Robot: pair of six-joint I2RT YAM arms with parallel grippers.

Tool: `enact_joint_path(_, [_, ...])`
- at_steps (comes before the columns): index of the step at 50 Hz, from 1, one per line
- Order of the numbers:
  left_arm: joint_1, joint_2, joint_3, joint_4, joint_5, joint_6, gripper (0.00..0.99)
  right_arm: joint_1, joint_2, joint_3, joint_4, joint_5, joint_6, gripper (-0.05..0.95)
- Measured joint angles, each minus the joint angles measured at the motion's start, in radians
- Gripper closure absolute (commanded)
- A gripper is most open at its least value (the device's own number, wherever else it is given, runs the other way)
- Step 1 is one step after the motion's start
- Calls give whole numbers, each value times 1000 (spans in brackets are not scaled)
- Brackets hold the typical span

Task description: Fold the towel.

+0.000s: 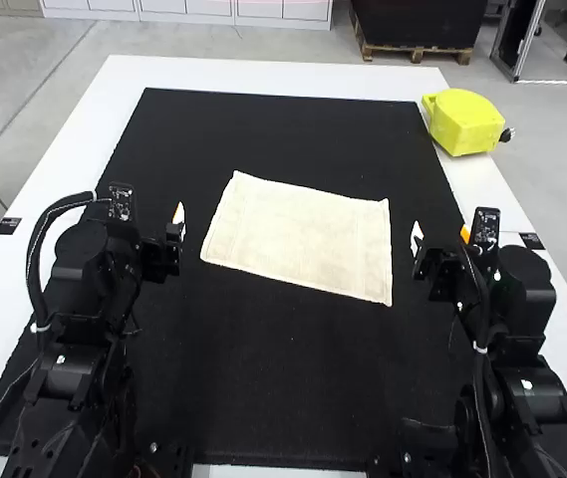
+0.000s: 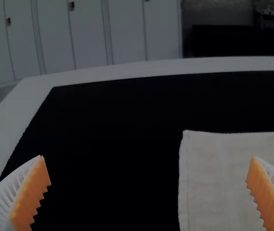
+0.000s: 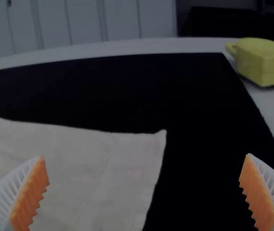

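- Towel (image 1: 305,237) is lying spread flat & unfolded on the black mat (image 1: 293,388), approx. mid-width, btwn the two grippers and a bit farther fwd than them.
- Long axis is running side to side, slightly askew: R end is sitting nearer the arm bases, L end farther fwd.
- L gripper (image 1: 165,231) is standing wide open, holding nothing, off the towel's L end.
- R gripper (image 1: 440,237) is also standing wide open, empty, off the R end, apart from the cloth.
- High view is giving the whole towel outline, all 4 corners, plus both arms; the far L corner is poking fwd.
- L wrist view is giving a close look at the towel's L edge w/ its hem & far L corner, btwn the ribbed fingers' orange pads (image 2: 31,195).
- R wrist view is giving the far edge w/ both far corners, & part of the R edge slanting away.
- Yellow case (image 1: 464,121) is resting on the white table (image 1: 99,119) by the mat's far R side; high view is adding a dark knob (image 1: 507,134) on its outer side, R wrist view its side face, lower down.
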Motion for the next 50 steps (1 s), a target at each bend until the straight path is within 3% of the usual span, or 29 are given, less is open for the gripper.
enact_joint_path(22, [0,0,0,22,-2,18,36,0,0,0,11,0,-81,-15])
enact_joint_path(28, [5,0,0,130,-56,74,39,0,0,0,134,1,-175,-2])
enact_joint_path(34, [10,0,0,291,-136,122,39,0,0,0,326,27,-256,-2])
enact_joint_path(38, [10,0,10,306,-166,146,39,-6,-1,12,338,38,-281,0])
enact_joint_path(43, [10,22,74,292,-187,165,39,-15,21,71,329,47,-298,-2])
enact_joint_path(50, [10,229,298,291,-203,177,38,-26,249,304,318,62,-287,-2])
